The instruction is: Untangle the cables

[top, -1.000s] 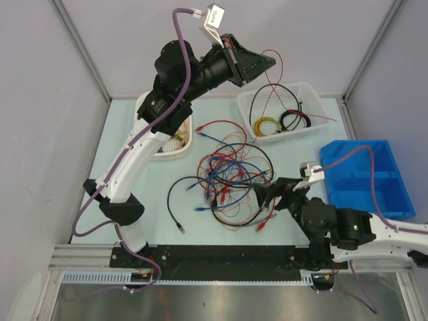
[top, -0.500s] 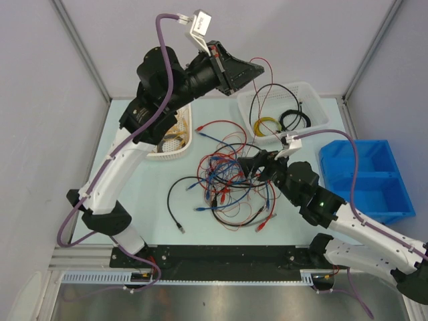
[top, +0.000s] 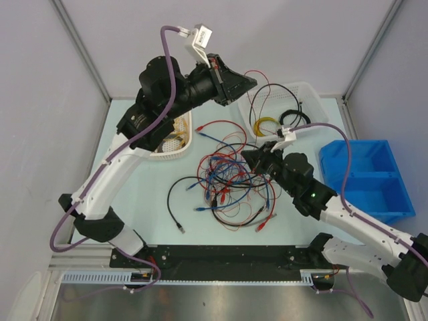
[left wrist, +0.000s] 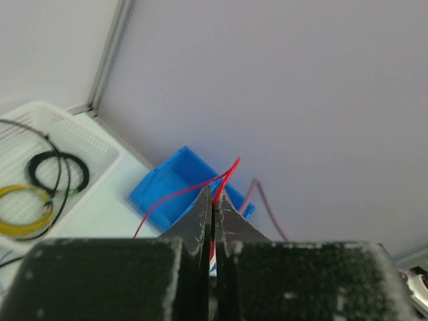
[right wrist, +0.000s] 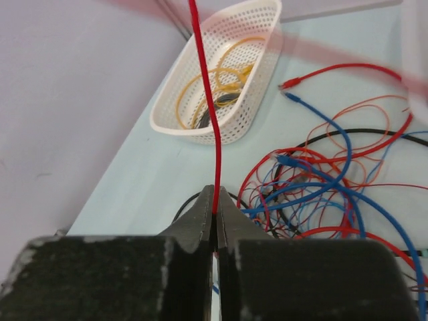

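The cables (top: 231, 180) lie as a tangle of red, blue and black wires in the middle of the table. My left gripper (top: 251, 81) is raised high above the white basket and is shut on a thin red cable (left wrist: 226, 176), which hangs down from it in a loop. My right gripper (top: 246, 156) is at the tangle's upper right edge. It is shut on a red cable (right wrist: 206, 87) that runs straight up from its tips (right wrist: 215, 207). Whether both hold the same cable I cannot tell.
A white rectangular basket (top: 314, 100) at the back right holds a yellow coil (top: 266, 126) and a black coil (top: 294, 120). An oval white basket (top: 167, 152) with yellow-orange wires stands at the back left. A blue bin (top: 364, 177) sits on the right. A black cable (top: 172, 200) lies left of the tangle.
The right arm swung from the front right up to the tangle's far edge, and its jaws shut on a red cable. The left gripper shifted slightly left and lower, still holding its cable.
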